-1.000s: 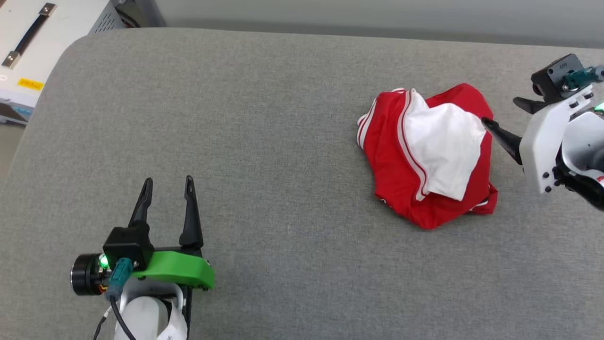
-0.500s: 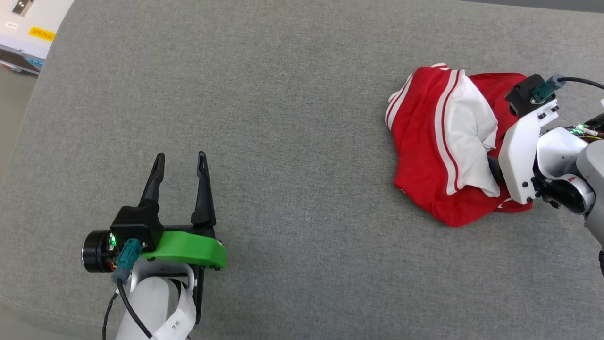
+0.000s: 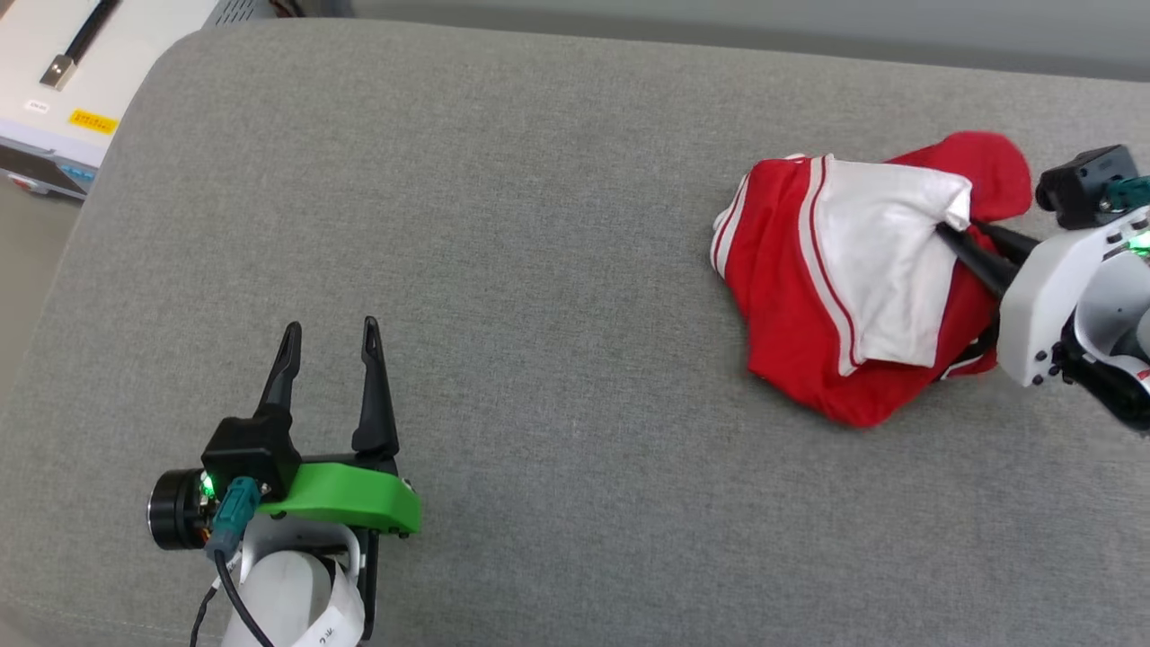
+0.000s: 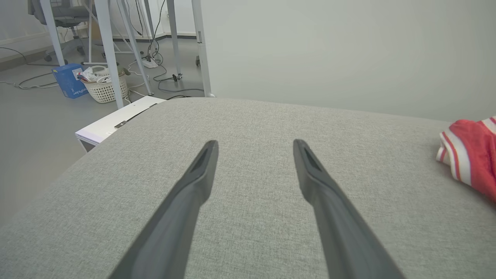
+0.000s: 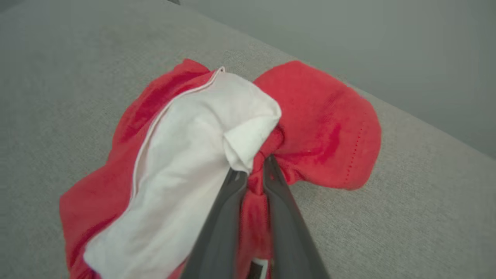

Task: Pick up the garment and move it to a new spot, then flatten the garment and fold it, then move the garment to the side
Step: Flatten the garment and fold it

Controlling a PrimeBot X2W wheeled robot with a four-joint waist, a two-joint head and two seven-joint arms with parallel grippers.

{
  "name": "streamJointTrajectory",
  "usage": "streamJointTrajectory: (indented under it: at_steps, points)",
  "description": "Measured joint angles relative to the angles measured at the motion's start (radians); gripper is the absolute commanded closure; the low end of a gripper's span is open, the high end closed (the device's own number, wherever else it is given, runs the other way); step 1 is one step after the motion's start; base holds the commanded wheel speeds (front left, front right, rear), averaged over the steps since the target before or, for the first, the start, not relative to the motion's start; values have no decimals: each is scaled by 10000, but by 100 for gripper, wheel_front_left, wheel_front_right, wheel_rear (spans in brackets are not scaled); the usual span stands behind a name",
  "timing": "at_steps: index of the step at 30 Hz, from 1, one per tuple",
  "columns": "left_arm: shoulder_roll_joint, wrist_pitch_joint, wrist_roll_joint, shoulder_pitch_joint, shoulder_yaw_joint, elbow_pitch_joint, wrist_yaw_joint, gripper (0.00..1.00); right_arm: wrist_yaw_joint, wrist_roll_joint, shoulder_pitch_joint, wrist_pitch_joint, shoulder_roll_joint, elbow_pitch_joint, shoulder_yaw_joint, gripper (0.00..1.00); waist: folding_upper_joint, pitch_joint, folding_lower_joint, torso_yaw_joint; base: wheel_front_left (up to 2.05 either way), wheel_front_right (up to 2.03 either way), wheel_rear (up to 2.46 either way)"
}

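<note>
The garment [image 3: 791,296] is a crumpled red T-shirt with a white sleeve folded over its top, lying at the right of the grey cushioned surface [image 3: 539,225]. My right gripper [image 3: 950,235] comes in from the right and is shut on a bunch of the garment's red and white cloth. In the right wrist view the two dark fingers pinch the garment [image 5: 317,116] at the gripper [image 5: 252,168], with red fabric puffed up beyond them. My left gripper [image 3: 328,332] stands open at the lower left, far from the garment. The left wrist view shows that gripper [image 4: 255,145] over bare surface, the garment [image 4: 471,151] at the right edge.
A white case [image 3: 54,81] with a black handle sits past the surface's far left corner. In the left wrist view, table legs [image 4: 108,50], a basket [image 4: 102,87] and a blue box [image 4: 69,79] stand on the floor beyond. A pale wall [image 4: 348,50] runs behind the surface.
My right gripper went into the garment and shut on a bunch of its cloth, which now stands raised near the fingertips. The head camera shifted. My left gripper stayed open.
</note>
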Motion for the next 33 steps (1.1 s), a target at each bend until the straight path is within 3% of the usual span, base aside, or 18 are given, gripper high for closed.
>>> streamJointTrajectory:
  at_steps: [4,8,15,23,27,33]
  points:
    - [0,0,2,97,12,-17,0,0,0,-173,-155,-291,-305,-757,-270,100,0,-290,-1,-103,0,0,0]
    - [0,0,0,109,13,-52,8,0,0,-717,-433,-274,-167,-1569,-299,100,0,-447,-1,-116,0,0,0]
    - [0,0,-52,111,-25,-65,92,0,0,-1758,-584,138,1413,-2220,614,100,0,-366,-1,73,0,0,0]
    - [-2,0,-188,94,-100,-12,180,0,0,-2096,-585,221,3308,-1187,2863,100,0,-29,0,328,0,0,0]
    - [-2,0,-205,86,-128,23,184,0,0,-2057,-404,359,3793,-520,3785,100,0,106,0,422,0,0,0]
    - [-2,0,-215,66,-151,94,255,0,-12,-2274,298,702,4084,-257,3912,100,0,178,0,438,0,0,0]
